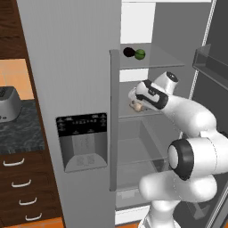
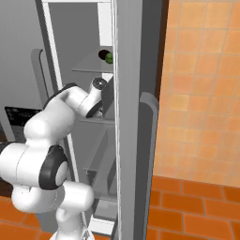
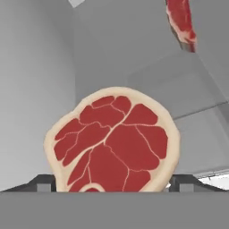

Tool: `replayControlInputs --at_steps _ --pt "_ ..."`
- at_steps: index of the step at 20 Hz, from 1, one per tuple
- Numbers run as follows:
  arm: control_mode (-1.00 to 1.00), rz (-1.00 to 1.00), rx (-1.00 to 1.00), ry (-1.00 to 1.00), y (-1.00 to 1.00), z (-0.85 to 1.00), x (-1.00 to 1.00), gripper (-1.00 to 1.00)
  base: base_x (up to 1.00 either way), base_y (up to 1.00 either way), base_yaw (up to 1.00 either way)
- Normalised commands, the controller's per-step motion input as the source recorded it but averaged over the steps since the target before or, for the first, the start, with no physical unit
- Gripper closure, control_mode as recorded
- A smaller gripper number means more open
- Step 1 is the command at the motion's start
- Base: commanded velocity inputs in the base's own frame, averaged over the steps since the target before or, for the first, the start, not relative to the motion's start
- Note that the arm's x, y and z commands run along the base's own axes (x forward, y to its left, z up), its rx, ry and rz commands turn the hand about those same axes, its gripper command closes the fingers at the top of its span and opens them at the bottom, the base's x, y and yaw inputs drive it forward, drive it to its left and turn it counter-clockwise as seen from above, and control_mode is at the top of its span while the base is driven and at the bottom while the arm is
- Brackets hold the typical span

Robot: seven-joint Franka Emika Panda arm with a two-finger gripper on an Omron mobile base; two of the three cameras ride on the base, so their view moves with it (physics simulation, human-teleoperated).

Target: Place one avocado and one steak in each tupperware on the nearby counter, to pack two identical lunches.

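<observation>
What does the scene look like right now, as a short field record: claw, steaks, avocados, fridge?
claw: open, inside the fridge, fingers either side of the near steak
near steak: on a fridge shelf, between the fingers, not gripped
second steak: farther back on the shelf
avocados: one dark, one green, side by side on the shelf above
fridge: right door open
toaster: on the counter, left of the fridge

Steak (image 3: 114, 141), centre frame, looks raw and marbled with a pale fat rim; fridge shelves (image 1: 151, 60) clear glass (smooth); tabletop (image 1: 20, 129) at left speckled stone; drawers (image 1: 26, 191) dark wood.
</observation>
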Motion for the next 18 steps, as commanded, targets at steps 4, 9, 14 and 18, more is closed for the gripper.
replayControlInputs --at_steps 4,9,14,18 --pt "-1.00 0.19 0.15 0.42 0.01 0.17 -1.00 1.00 0.00 0.00 0.00" --pt "-1.00 0.12 0.24 0.35 0.04 0.25 -1.00 1.00 0.00 0.00 0.00" --pt "-1.00 0.09 -0.02 0.17 0.13 0.37 -1.00 1.00 0.00 0.00 0.00" --pt "-1.00 0.00 -0.38 -0.02 0.30 0.49 -1.00 1.00 0.00 0.00 0.00"
